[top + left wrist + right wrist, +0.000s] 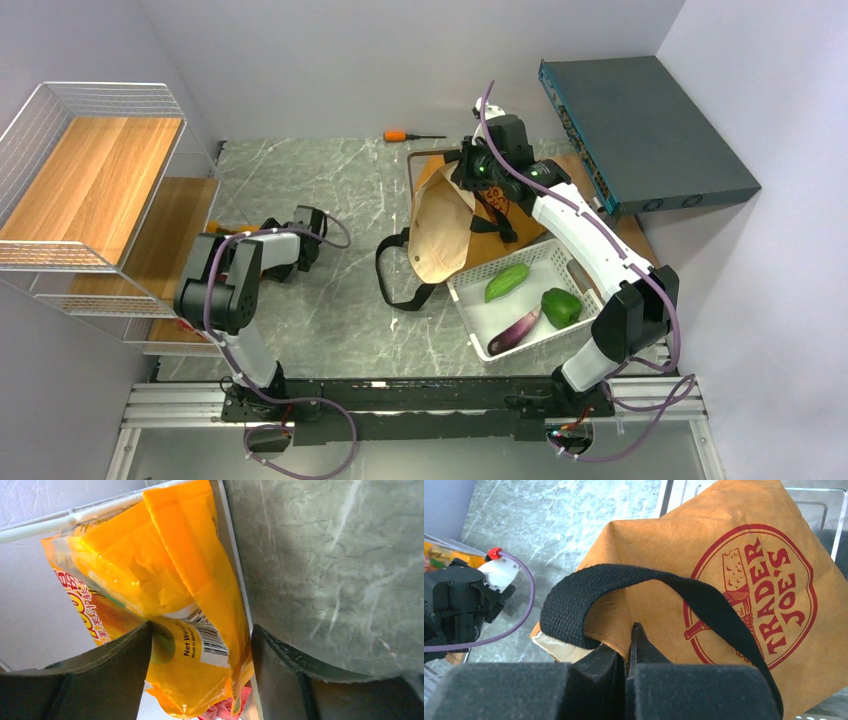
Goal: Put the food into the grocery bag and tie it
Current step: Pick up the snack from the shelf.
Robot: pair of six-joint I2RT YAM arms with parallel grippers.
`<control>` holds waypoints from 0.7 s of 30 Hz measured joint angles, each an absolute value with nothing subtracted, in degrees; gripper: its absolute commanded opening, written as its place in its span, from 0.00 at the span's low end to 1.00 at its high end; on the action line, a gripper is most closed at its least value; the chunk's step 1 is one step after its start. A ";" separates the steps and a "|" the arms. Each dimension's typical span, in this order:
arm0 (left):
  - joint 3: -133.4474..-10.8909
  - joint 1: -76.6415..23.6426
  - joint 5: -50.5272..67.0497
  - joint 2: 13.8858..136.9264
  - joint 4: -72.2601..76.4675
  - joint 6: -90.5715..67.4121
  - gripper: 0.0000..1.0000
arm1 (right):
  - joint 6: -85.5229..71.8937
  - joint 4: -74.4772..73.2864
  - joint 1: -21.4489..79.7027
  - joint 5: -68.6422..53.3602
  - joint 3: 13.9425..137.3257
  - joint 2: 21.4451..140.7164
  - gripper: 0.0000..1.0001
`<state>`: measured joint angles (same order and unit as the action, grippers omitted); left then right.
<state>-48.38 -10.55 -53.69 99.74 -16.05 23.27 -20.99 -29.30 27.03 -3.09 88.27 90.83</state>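
The mustard grocery bag [443, 232] hangs lifted at mid table, its cream lining showing and its black straps [392, 285] trailing on the table. My right gripper [478, 178] is shut on the bag's rim [624, 647] beside a black strap [589, 587]; the red logo faces the camera. My left gripper [200, 630] is open at the wire shelf, its fingers on either side of a yellow snack packet [165, 580]. A red packet [225, 710] peeks out beneath it. A purple oblong vegetable [513, 332] lies in the white basket. The bread pieces are out of view.
The white basket [470, 305] at front right also holds a long green vegetable [507, 282] and a green pepper [560, 306]. A wire shelf with wooden boards [90, 180] stands at the left, a grey-blue box [640, 130] at the back right, and an orange screwdriver [400, 135] at the back.
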 measured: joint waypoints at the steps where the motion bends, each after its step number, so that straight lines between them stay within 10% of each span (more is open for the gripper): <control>1: -48.38 -10.39 -53.95 100.09 -15.86 23.33 0.67 | -20.99 -29.28 27.03 -3.09 88.27 90.83 0.00; 8: -48.40 -9.39 -54.13 100.33 -15.38 23.24 0.65 | -20.88 -29.26 27.03 -3.01 88.27 90.83 0.00; 15: -48.56 -9.23 -54.39 100.33 -15.75 22.50 0.02 | -20.40 -29.15 27.03 -2.61 88.27 90.83 0.00; 21: -51.31 -8.49 -54.28 99.98 -19.03 21.21 0.00 | -19.94 -29.02 27.03 -2.00 88.27 90.83 0.00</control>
<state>-51.31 -8.49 -54.28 99.98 -19.03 21.21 -19.94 -29.02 27.03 -2.00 88.27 90.83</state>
